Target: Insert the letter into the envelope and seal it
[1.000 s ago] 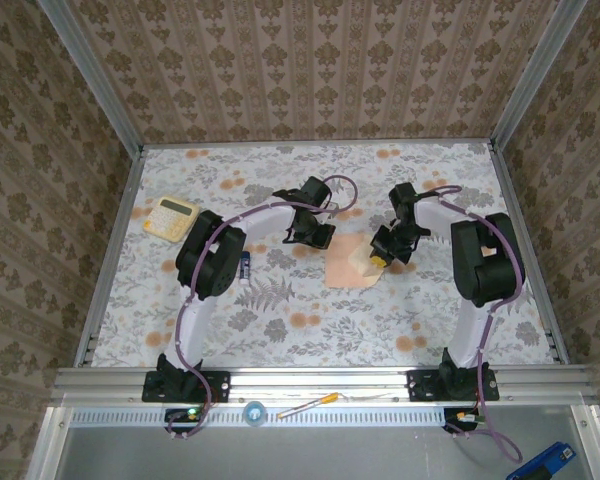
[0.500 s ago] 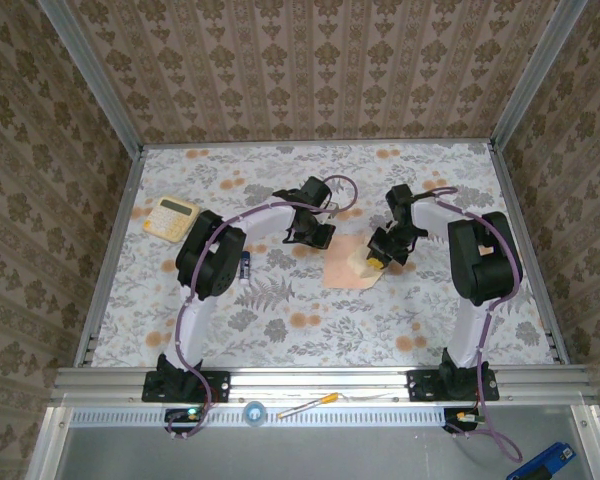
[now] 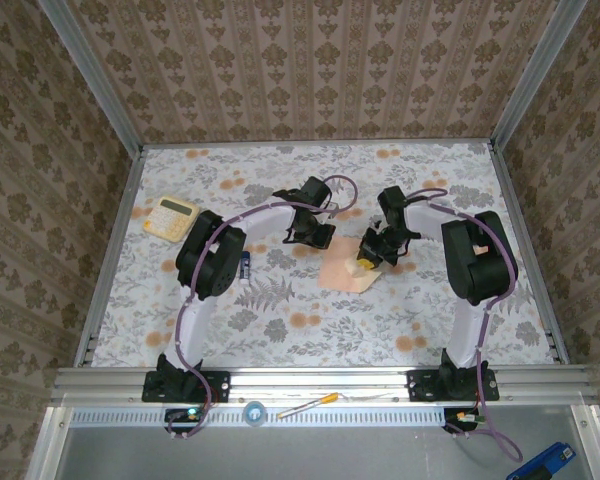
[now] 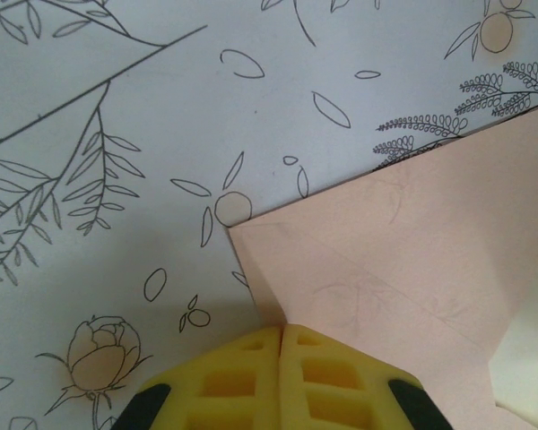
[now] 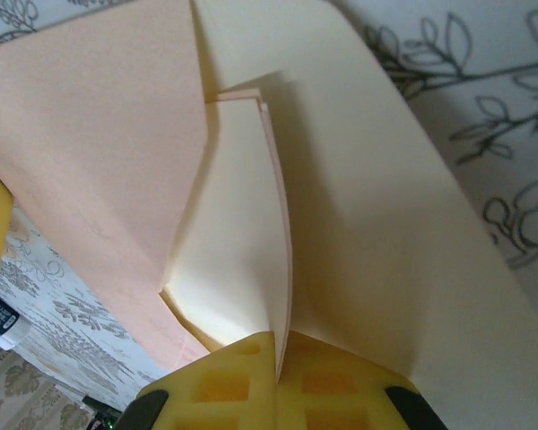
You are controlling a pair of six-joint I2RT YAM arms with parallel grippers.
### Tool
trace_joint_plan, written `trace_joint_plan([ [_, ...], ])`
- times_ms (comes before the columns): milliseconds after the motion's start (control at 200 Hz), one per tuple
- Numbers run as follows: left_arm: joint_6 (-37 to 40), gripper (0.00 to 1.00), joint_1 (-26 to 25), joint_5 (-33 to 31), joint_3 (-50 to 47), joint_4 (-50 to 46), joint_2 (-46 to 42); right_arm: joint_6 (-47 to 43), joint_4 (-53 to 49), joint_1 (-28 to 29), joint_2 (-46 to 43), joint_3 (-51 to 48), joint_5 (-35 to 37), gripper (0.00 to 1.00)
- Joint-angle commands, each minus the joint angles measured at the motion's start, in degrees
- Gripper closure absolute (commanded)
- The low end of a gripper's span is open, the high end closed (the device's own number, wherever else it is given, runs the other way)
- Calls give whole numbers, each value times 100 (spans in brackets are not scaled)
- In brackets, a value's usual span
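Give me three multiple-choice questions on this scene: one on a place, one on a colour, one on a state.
1. The calculator lies on the table's
A. left side
B. right side
C. near edge

2. The left pincer's fingers are
A. blue
B. yellow
C. white

3. The right pincer is
A. wide open
B. shut and empty
C. shut on the letter

Answers:
1 A, it sits close to the table's left edge in the top view.
2 B, the wrist view shows yellow foam.
3 C, a thin sheet's edge runs between the closed fingers.
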Motion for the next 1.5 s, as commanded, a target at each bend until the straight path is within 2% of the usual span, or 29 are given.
trace_joint_plan([
  [0, -55, 100, -116, -227, -332, -620, 400, 2, 425, 13, -127, -198, -45, 100],
  [570, -168, 100, -140, -507, -323, -834, 320, 214, 1873, 54, -872, -1018, -175, 100],
  [875, -252, 100, -152, -520, -335, -857, 299, 15, 1747, 90, -982, -1187, -50, 100],
  [1160, -234, 100, -157, -523, -344, -880, 294, -181, 1447, -5, -1226, -1203, 156, 89],
  [1265, -235, 100, -153, -515, -342, -876, 294, -203, 1409, -31, -1217, -1202, 160, 82],
  [1490, -226, 100, -154, -513, -354, -881, 294, -234, 1407, -55, -1147, -1204, 175, 78],
])
